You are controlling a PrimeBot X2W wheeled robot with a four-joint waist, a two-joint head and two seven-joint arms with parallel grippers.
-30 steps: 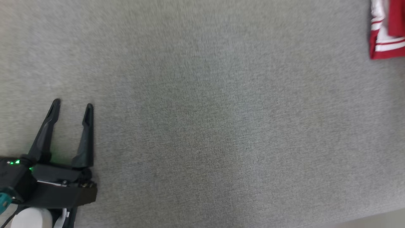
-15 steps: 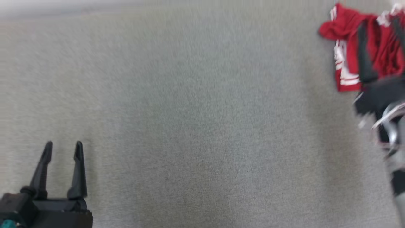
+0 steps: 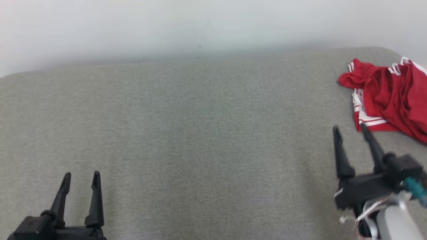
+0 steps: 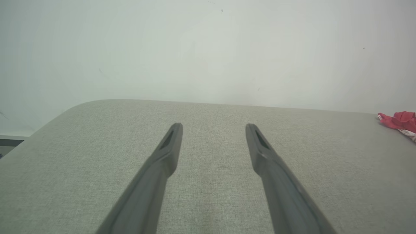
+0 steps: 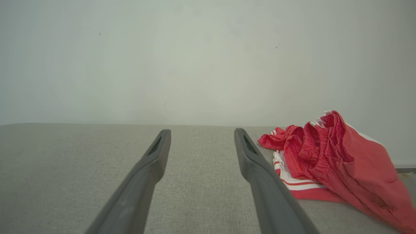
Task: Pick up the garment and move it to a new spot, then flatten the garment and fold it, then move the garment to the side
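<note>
Garment lies crumpled at far-right corner of bench, untouched; right pincer open and empty just beside it, backing away from it; left pincer open, parked well apart.

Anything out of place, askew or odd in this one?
Only the red garment: it lies crumpled in a heap near the far right corner of the grey surface, not flat. The right gripper stands open beside it. Nothing looks spilled or damaged.
</note>
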